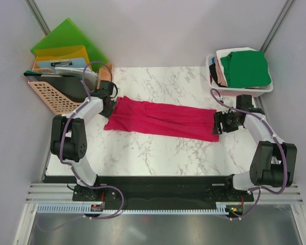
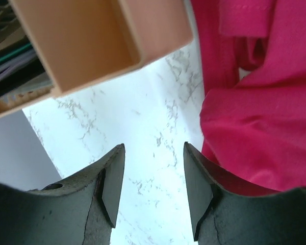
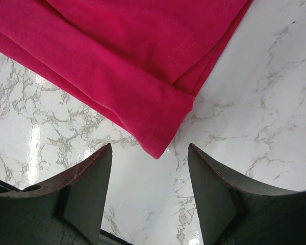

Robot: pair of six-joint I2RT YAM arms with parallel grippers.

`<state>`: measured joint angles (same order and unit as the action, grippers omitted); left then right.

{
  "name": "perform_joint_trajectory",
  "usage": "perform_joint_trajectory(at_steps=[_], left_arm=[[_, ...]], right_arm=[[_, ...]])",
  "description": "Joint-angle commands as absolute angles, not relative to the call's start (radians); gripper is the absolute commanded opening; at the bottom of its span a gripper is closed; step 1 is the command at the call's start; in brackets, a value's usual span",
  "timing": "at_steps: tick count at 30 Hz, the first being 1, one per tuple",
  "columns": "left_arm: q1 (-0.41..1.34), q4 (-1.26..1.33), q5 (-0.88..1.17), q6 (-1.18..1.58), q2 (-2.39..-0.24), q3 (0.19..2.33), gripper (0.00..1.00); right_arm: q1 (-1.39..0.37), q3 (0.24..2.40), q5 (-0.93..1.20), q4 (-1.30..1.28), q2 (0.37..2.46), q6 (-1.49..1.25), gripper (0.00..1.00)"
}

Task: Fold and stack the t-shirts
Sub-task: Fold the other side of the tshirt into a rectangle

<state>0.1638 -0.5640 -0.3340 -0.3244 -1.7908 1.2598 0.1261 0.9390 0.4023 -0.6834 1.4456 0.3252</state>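
A crimson-pink t-shirt (image 1: 160, 119) lies folded into a long strip across the marble table (image 1: 158, 153). My left gripper (image 1: 109, 108) sits at the strip's left end, open, with only bare marble between its fingers (image 2: 112, 178). In the left wrist view the shirt's cloth (image 2: 260, 117) lies just right of the right finger. My right gripper (image 1: 218, 123) is at the strip's right end, open. In the right wrist view the shirt's folded corner (image 3: 143, 66) points down to the gap between my fingertips without being held. More t-shirts, a green one (image 1: 245, 69) on top, are piled in a white basket (image 1: 265, 89).
A peach basket (image 1: 53, 97) holding green and yellow folders (image 1: 66, 43) stands at the back left, its peach wall (image 2: 107, 35) close ahead of my left gripper. The white basket stands at the back right corner. Grey walls close in on both sides.
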Motion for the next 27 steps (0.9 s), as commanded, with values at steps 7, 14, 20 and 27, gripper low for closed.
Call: perform_joint_trajectory(at_steps=[7, 14, 20, 27], left_arm=[[0.141, -0.535, -0.344, -0.345, -1.628, 1.201, 0.58], [0.141, -0.545, -0.339, -0.322, -1.609, 1.186, 0.58], [0.140, -0.546, -0.350, -0.330, -1.614, 1.173, 0.58], [0.140, -0.548, -0.341, -0.321, -1.588, 1.160, 0.59]], right_arm=[[0.068, 1.050, 0.351, -0.629, 1.498, 0.276, 0.36], [-0.067, 1.204, 0.279, -0.609, 1.598, 0.199, 0.00], [-0.124, 1.282, 0.310, -0.652, 1.742, 0.199, 0.00], [-0.149, 1.241, 0.301, -0.699, 1.724, 0.245, 0.55]])
